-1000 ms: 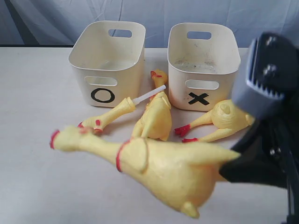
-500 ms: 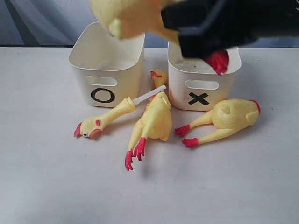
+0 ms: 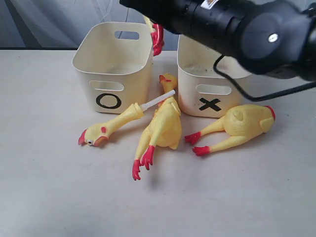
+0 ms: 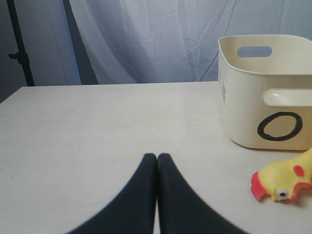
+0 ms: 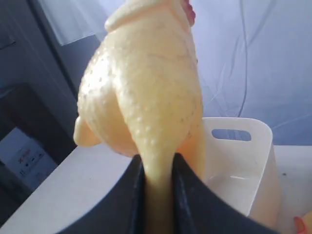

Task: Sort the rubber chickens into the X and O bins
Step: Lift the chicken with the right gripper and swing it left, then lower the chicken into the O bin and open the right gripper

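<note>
My right gripper is shut on a yellow rubber chicken, pinching a narrow part of its body. In the exterior view my black right arm stretches across the top, and the held chicken's red feet dangle by the far right corner of the O bin. The X bin stands to its right. On the table lie a head-and-neck piece with a white tube, a whole chicken and a headless body. My left gripper is shut and holds nothing.
The left wrist view shows the O bin and the chicken head off to one side of the left gripper. A cream bin with no mark showing sits below the held chicken. A pale curtain hangs behind the table.
The right arm has carried the chicken from well above the table's front up and back over the bins. Its feet now hang by the O bin's far corner.
</note>
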{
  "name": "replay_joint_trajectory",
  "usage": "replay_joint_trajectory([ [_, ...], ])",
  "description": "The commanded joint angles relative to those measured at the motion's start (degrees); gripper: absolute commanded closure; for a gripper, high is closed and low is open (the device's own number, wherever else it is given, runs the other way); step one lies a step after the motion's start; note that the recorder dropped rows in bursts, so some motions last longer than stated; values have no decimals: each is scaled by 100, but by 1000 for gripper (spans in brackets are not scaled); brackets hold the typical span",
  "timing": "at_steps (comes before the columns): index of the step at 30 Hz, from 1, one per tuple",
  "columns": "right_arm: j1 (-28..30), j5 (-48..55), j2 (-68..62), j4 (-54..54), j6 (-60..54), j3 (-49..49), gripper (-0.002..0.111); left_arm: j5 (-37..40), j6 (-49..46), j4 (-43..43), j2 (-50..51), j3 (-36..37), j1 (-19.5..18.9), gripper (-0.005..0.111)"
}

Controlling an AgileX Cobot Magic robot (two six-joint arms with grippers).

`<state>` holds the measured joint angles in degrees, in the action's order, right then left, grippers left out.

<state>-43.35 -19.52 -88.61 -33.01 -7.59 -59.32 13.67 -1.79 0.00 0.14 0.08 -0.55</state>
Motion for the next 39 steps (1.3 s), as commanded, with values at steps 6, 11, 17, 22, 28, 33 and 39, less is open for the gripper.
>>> replay_joint_trajectory([
  [6, -6, -936, -1384, 790, 1961, -1151, 109, -40, 24, -32, -14, -8, 12, 107],
  [11, 5, -1081, -1893, 839, 2006, -1798, 109, -40, 24, -32, -14, -8, 12, 107],
  [17, 5, -1397, -2458, 809, 2006, -2116, 109, -40, 24, -32, -14, -8, 12, 107],
  [22, 5, -1463, -2924, 809, 2006, -2173, 109, -40, 24, -32, -14, -8, 12, 107],
  [28, 5, -1884, -3336, 709, 2006, -2173, 109, -40, 24, -32, -14, -8, 12, 107],
  [33, 130, -1874, -3573, 569, 2006, -2173, 109, -40, 24, -32, -14, -8, 12, 107],
  [39, 272, -1477, -3625, 596, 2030, -2173, 109, -40, 24, -32, -14, -8, 12, 107],
])
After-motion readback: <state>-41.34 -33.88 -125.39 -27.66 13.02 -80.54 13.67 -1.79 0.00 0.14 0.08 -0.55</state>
